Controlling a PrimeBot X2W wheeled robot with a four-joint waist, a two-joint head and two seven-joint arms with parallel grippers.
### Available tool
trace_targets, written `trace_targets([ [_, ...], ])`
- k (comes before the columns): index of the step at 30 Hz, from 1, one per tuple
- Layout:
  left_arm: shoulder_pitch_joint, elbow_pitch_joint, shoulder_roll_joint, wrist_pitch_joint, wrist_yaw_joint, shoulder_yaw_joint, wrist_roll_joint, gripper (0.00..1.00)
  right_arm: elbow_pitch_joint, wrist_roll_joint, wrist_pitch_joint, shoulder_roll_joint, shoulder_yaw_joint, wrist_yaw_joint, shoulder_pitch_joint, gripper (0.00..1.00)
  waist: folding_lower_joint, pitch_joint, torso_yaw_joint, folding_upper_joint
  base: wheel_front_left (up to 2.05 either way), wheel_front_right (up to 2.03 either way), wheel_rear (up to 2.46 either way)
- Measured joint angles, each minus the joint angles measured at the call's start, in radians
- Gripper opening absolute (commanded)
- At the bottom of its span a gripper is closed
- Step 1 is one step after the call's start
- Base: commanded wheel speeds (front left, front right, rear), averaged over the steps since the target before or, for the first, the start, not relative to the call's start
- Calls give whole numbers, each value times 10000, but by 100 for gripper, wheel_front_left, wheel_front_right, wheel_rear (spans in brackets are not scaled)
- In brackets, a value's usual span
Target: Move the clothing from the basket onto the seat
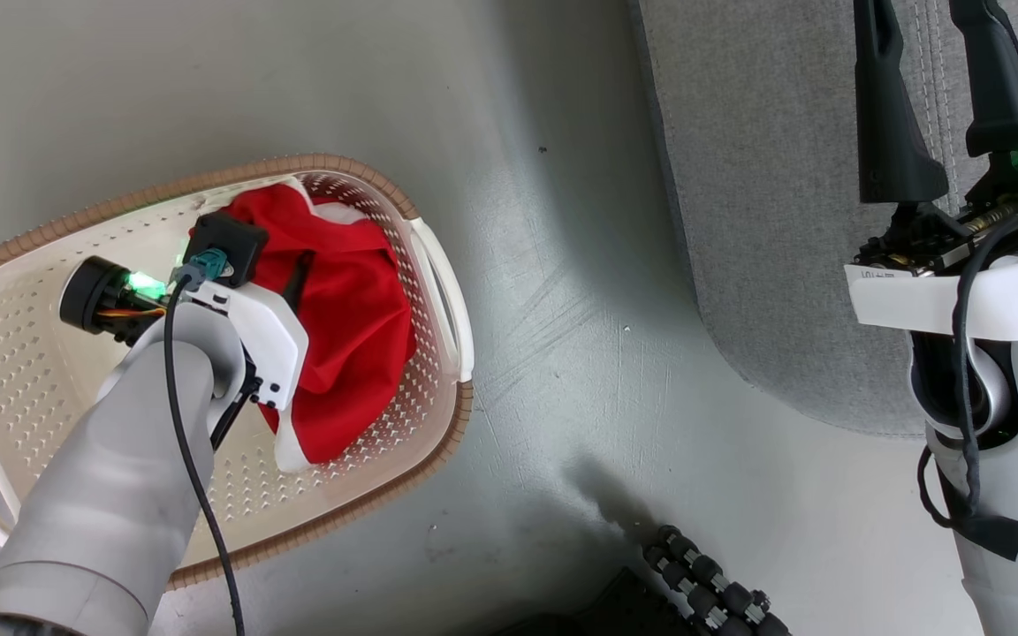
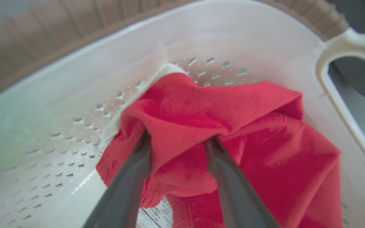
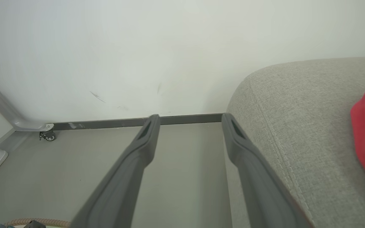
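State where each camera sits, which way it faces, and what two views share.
Head view: high on the robot, facing down at the floor, basket and seat; left forearm and right gripper show.
Left wrist view: down in the basket, facing the red garment; the left gripper straddles a fold.
Right wrist view: low beside the seat, facing the wall; its open fingers show.
Shared: head and left wrist views show basket and garment.

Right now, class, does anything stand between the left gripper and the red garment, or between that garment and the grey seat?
Nothing blocks the left gripper: its fingers straddle a fold of the red garment. Toward the grey seat stands the laundry basket's wall; beyond it, bare floor. The open right gripper hangs by the seat's edge.
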Motion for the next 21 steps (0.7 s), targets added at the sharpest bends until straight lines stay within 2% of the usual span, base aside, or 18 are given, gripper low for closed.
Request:
trace_targets([
  [21, -45, 107, 35, -374, 0, -499, -573, 0, 2, -2, 0, 46, -127, 0, -11, 100, 0, -182, 68, 0, 0, 0, 0],
])
